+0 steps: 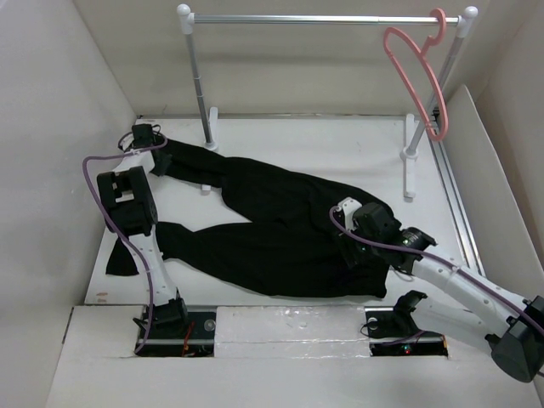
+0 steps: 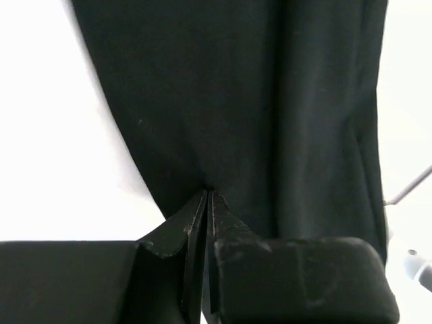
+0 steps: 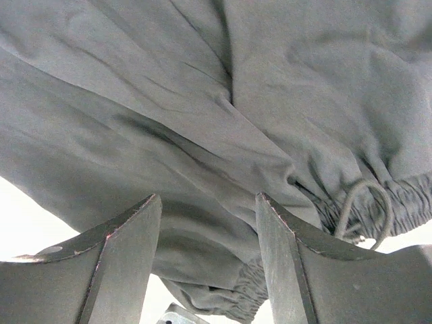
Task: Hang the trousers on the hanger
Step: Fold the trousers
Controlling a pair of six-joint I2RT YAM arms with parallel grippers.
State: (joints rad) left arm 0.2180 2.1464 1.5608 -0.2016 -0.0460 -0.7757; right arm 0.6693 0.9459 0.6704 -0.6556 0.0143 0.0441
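Note:
The black trousers [image 1: 272,225] lie spread on the white table, legs pointing left and waist to the right. My left gripper [image 1: 161,155] is at the end of the far leg, and in the left wrist view its jaws [image 2: 208,196] are shut on a pinch of the black fabric [image 2: 223,94]. My right gripper [image 1: 351,244] hovers over the waist end. In the right wrist view it [image 3: 206,199] is open, with the fabric [image 3: 169,101], the gathered waistband and the drawstring [image 3: 364,202] just beyond its fingers. The pink hanger [image 1: 415,72] hangs by its hook from the rail at the far right.
A silver rail [image 1: 323,19] on white posts [image 1: 200,81] spans the back of the table. White walls close in the left, back and right sides. A metal track [image 1: 455,195] runs along the right edge. The near leg's end [image 1: 121,259] lies beside the left arm.

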